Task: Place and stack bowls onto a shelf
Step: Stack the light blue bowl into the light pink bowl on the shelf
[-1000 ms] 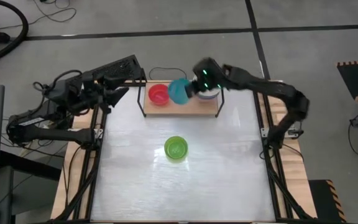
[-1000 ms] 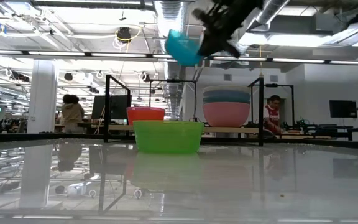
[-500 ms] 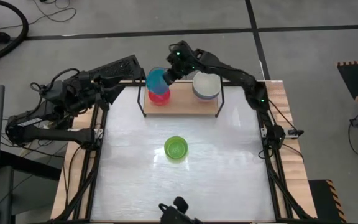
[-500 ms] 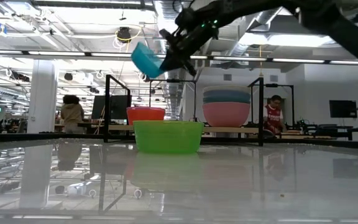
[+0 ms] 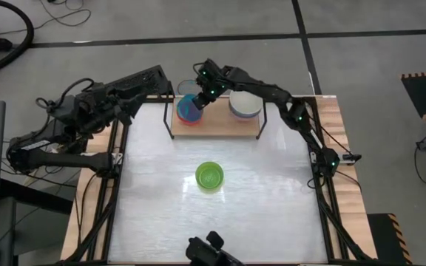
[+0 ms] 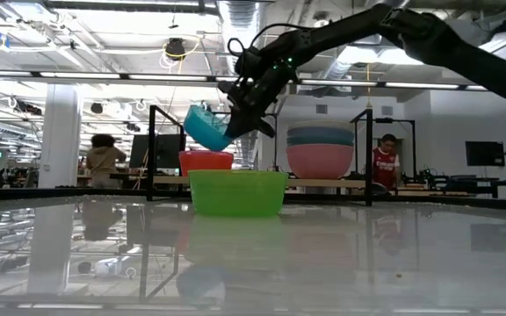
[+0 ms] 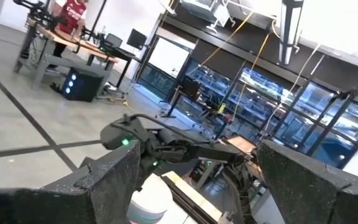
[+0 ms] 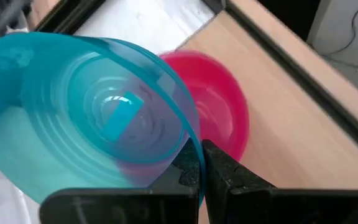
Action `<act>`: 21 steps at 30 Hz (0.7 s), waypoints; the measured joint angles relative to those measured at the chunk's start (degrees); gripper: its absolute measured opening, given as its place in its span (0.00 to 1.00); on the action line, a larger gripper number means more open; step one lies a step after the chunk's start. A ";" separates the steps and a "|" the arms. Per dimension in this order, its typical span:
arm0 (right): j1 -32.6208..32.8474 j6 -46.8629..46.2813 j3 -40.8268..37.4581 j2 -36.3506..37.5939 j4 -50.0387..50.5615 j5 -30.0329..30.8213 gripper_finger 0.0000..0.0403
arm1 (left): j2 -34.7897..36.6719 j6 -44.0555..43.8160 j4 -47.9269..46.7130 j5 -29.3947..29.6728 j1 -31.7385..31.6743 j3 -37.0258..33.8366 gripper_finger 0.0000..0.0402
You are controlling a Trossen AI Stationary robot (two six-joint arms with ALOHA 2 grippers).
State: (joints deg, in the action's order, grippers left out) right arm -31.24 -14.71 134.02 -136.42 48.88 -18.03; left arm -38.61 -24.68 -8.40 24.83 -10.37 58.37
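Note:
My right gripper is over the shelf's left end, shut on the small teal bowl. The teal bowl hangs tilted just above the red-orange bowl, which stands on the plank; in the right wrist view the teal bowl covers part of the red-orange bowl. A stack of larger bowls, cream-white on top, pink at the bottom, stands on the shelf's right half. The lime green bowl sits on the table. My left gripper waits open at the table's far left corner. My right gripper holds the teal bowl by its rim, on the side toward the shelf's middle. One finger lies outside the wall; the other shows dimly through the wall, inside. The fingers slant down from the right. The bowl is lifted clear and tilted.
The shelf's black wire end loops rise at both ends, the left one close to the held bowl. The lime green bowl stands alone mid-table with open white tabletop around it. People and desks show in the room beyond.
My right gripper has carried the teal bowl from above the shelf's middle toward the table's left and downward, ending low over the red-orange bowl. The bowl has stayed tilted in the hold. My left gripper has shifted and turned a little, and a black object has come into view at the table's near edge.

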 joint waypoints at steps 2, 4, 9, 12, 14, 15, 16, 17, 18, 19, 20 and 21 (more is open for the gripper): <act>0.00 0.38 0.08 0.11 -0.21 0.86 0.06 | 0.00 0.02 0.05 0.94 0.00 0.00 0.77; 0.00 0.61 0.08 0.13 -0.20 1.86 0.06 | -0.02 0.02 0.06 2.24 0.00 0.00 0.77; -0.48 1.69 0.06 0.13 0.44 1.91 0.06 | 0.02 0.02 0.12 2.89 -0.02 0.00 0.77; -0.52 2.51 0.06 0.13 0.00 2.35 0.06 | -0.02 0.25 0.12 2.50 -0.02 0.00 0.77; -0.52 2.65 0.06 0.13 -0.91 3.60 0.06 | -0.02 1.30 0.12 2.90 -0.02 0.00 0.77; -0.58 2.69 0.06 0.14 -1.14 3.97 0.06 | -0.02 1.63 0.16 3.26 -0.03 0.00 0.77; -0.75 2.73 0.06 0.15 -1.10 4.14 0.06 | -0.01 1.68 0.24 3.64 -0.12 0.00 0.77; -0.79 2.75 0.06 0.15 -1.00 4.17 0.06 | 0.00 1.61 0.28 3.90 -0.31 0.00 0.77; -0.83 2.77 -0.05 0.15 -1.00 4.38 0.06 | 0.00 1.55 0.28 3.98 -0.48 0.00 0.77; -0.83 2.74 -0.28 0.15 -1.13 4.49 0.06 | 0.00 1.54 0.26 3.99 -0.65 0.00 0.77; -0.83 2.77 -0.29 0.15 -1.11 4.49 0.06 | 0.00 1.53 0.26 3.95 -0.78 0.00 0.77; -0.83 2.77 -0.31 0.15 -1.12 4.52 0.06 | 0.00 1.53 0.27 3.93 -0.84 0.00 0.77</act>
State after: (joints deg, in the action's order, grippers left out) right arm -32.08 -11.94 133.71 -136.27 47.76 -13.50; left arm -38.61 -23.16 -8.13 28.76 -11.21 58.37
